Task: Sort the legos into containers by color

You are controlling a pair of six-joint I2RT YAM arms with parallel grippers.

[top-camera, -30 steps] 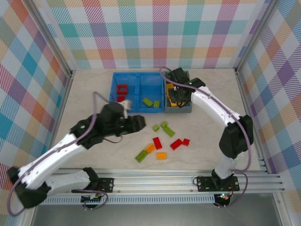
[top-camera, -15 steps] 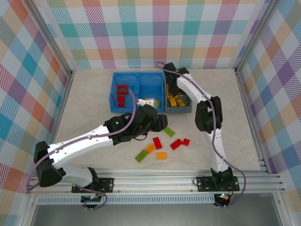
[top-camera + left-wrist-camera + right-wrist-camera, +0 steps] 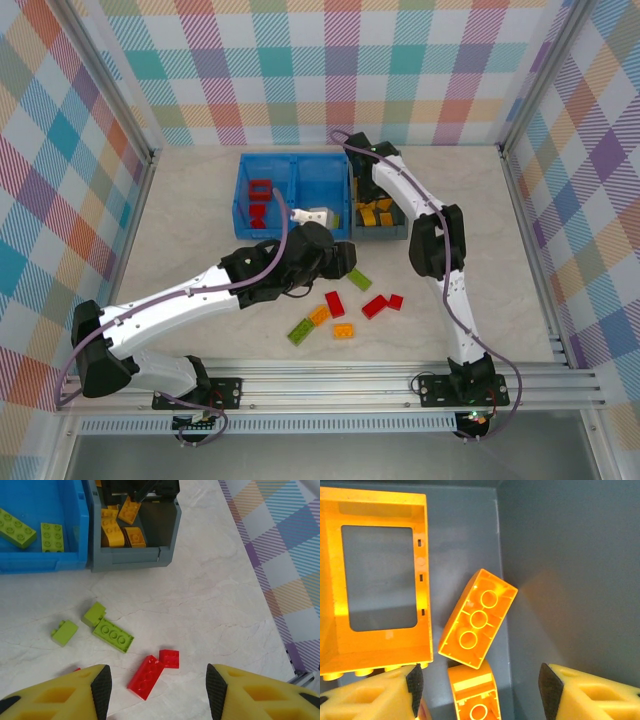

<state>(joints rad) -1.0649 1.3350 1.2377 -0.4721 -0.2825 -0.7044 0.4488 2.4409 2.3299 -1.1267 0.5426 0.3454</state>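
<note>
- Now the left end effector (image 3: 159, 689) hangs over the worktop (image 3: 215, 590). Its two yellow fingers are spread apart and it holds nothing.
- The right end effector (image 3: 480, 692) is down inside the grey bin (image 3: 570, 555). Its fingers are spread wide too, and no brick touches them.
- Three yellow-orange pieces lie under it: one open frame (image 3: 375, 580), one tilted brick (image 3: 477, 617) lying upside down, and one low brick (image 3: 470, 679) at the bottom edge of that view.
- The blue bin (image 3: 294, 156) has two parts, and it sits right beside the grey bin at the far side of the worktop.
- Its left part holds three red pieces: one red frame (image 3: 260, 188) and two smaller red pieces (image 3: 258, 212).
- Its right part holds two green pieces: one long green brick (image 3: 17, 527) and one short green brick (image 3: 51, 536).
- Nine loose bricks lie on the worktop.
- Four are green: three close together (small one (image 3: 64, 632), middle one (image 3: 94, 614), long one (image 3: 113, 635)) and one near green brick (image 3: 299, 331) closer to the arm bases.
- Three are red: a touching pair (image 3: 375, 306) (image 3: 395, 300) and one single red brick (image 3: 335, 303).
- Two are orange bricks (image 3: 319, 315) (image 3: 343, 330), near each other.
</note>
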